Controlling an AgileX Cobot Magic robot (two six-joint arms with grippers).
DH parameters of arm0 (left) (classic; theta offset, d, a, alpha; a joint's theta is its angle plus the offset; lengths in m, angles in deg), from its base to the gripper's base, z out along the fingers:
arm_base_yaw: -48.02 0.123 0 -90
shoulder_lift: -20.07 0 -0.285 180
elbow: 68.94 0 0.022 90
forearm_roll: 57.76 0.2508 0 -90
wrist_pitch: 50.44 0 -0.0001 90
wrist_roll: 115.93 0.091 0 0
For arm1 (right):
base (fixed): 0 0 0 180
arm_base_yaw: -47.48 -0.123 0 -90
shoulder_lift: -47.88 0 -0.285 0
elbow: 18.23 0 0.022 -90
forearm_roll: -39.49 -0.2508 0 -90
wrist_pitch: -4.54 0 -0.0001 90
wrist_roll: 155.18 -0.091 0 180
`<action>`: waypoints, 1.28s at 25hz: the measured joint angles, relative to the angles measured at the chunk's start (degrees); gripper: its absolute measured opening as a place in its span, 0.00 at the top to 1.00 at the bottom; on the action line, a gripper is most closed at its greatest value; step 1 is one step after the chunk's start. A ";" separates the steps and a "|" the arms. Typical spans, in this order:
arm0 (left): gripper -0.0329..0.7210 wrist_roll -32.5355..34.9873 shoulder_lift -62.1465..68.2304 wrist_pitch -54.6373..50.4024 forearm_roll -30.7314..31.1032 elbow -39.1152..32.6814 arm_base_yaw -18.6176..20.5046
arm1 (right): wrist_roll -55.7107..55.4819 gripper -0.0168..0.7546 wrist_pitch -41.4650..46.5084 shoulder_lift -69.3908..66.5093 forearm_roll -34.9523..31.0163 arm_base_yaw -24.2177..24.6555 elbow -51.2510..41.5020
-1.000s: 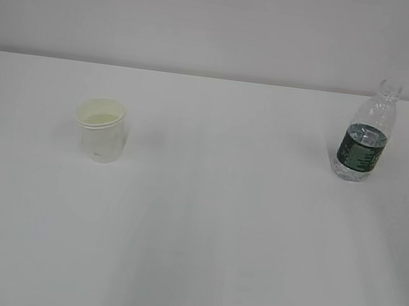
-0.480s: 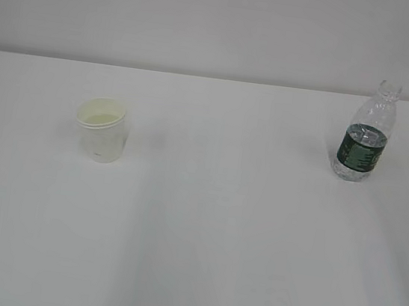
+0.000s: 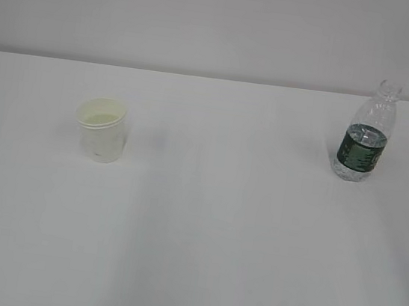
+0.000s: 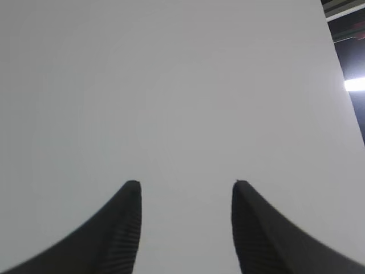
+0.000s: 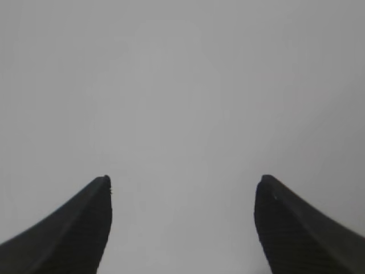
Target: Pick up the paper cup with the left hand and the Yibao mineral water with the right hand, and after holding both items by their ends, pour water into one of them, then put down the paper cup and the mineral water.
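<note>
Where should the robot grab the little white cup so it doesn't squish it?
Probably around the middle of the paper cup, with the left gripper coming in level from the side. The cup stands upright and open on the table, and its walls taper downward, so a gentle squeeze just below the stiff rolled rim should hold without crushing.

soft, even, dim light washes the white tabletop (image 3: 216,237); shadows faint, exterior view slightly grainy, wrist views hazy.
</note>
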 joint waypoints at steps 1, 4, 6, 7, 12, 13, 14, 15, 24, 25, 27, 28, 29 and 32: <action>0.48 1.26 -0.42 -0.83 -0.57 0.00 0.00 | 0.00 0.21 0.00 0.00 0.00 0.00 0.24; 0.48 4.83 -1.68 -4.45 -1.33 0.01 0.00 | 0.00 0.21 0.26 0.09 0.07 0.00 0.56; 0.48 8.22 -2.29 -7.12 -1.57 0.01 0.00 | 0.00 0.21 1.01 0.09 0.07 -0.27 0.60; 0.48 9.77 -2.55 -8.18 -1.57 0.01 0.00 | 0.00 0.21 1.37 0.09 0.07 -0.64 0.60; 0.48 19.65 -4.00 -13.72 -1.66 0.01 0.00 | 0.00 0.21 4.31 0.80 0.21 -1.52 1.40; 0.48 22.80 -4.24 -14.85 -1.55 0.12 0.00 | 0.00 0.21 5.44 0.97 0.38 -1.52 2.09; 0.48 25.53 -4.51 -15.98 -1.44 0.11 0.00 | 0.14 0.21 6.70 1.19 0.41 -1.52 2.99; 0.48 27.49 -4.81 -17.16 -1.32 0.11 0.00 | 0.51 0.21 8.09 1.19 0.64 -1.52 3.85; 0.49 46.18 -7.65 -30.01 -1.32 0.11 0.00 | 3.91 0.21 25.07 1.93 0.84 -1.52 12.54; 0.49 48.35 -8.17 -31.30 -1.32 0.11 0.00 | 4.21 0.21 27.35 2.32 0.84 -1.52 13.14; 0.50 52.73 -9.18 -34.21 -1.98 0.11 0.00 | 4.77 0.21 31.13 3.54 0.84 -1.52 13.58; 0.51 54.86 -9.98 -35.39 -2.65 0.11 -0.11 | 4.77 0.21 32.93 4.42 0.84 -1.52 13.72; 0.52 56.71 -10.58 -36.37 -3.08 0.11 -0.43 | 4.77 0.21 34.71 5.23 0.84 -1.52 13.76; 0.53 60.46 -12.44 -39.45 -4.21 0.20 -1.29 | 5.07 0.21 39.28 8.33 0.84 -1.52 13.85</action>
